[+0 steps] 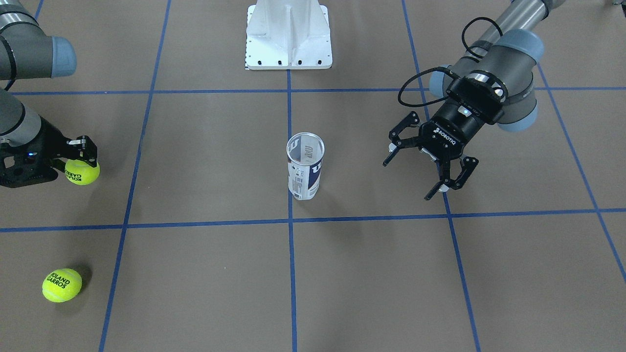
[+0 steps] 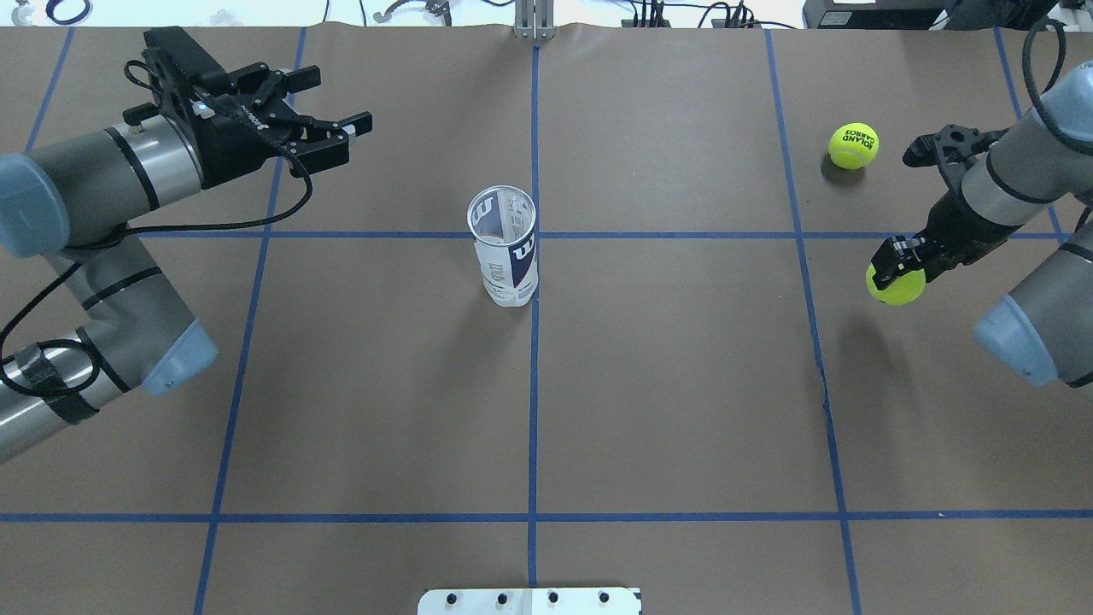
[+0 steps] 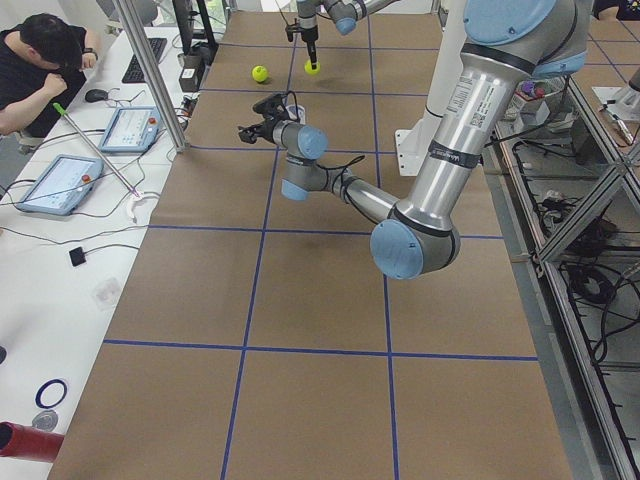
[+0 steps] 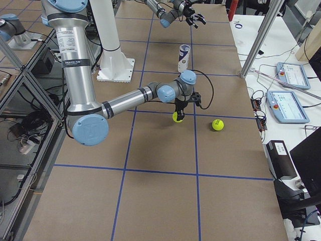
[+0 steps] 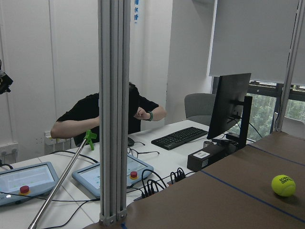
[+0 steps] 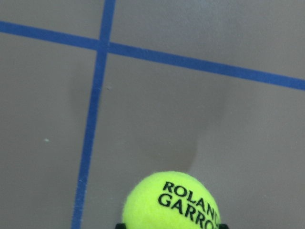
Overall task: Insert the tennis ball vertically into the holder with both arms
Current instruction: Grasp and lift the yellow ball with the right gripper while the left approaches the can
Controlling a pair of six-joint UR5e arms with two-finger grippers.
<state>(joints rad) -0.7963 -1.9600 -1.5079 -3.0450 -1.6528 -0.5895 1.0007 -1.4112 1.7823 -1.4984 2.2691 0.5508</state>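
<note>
The holder [image 1: 305, 166] stands upright, mouth open, on the table [image 1: 371, 274] at the middle of the front view, on the central blue line [image 1: 292, 274]. The right pincer [image 1: 84, 155], at the left edge, grips a ball [image 1: 82, 172]. The left pincer [image 1: 408, 181], right of the holder and well apart from it, gapes wide, holding nothing. A second ball [image 1: 61, 285] lies at lower left.
</note>
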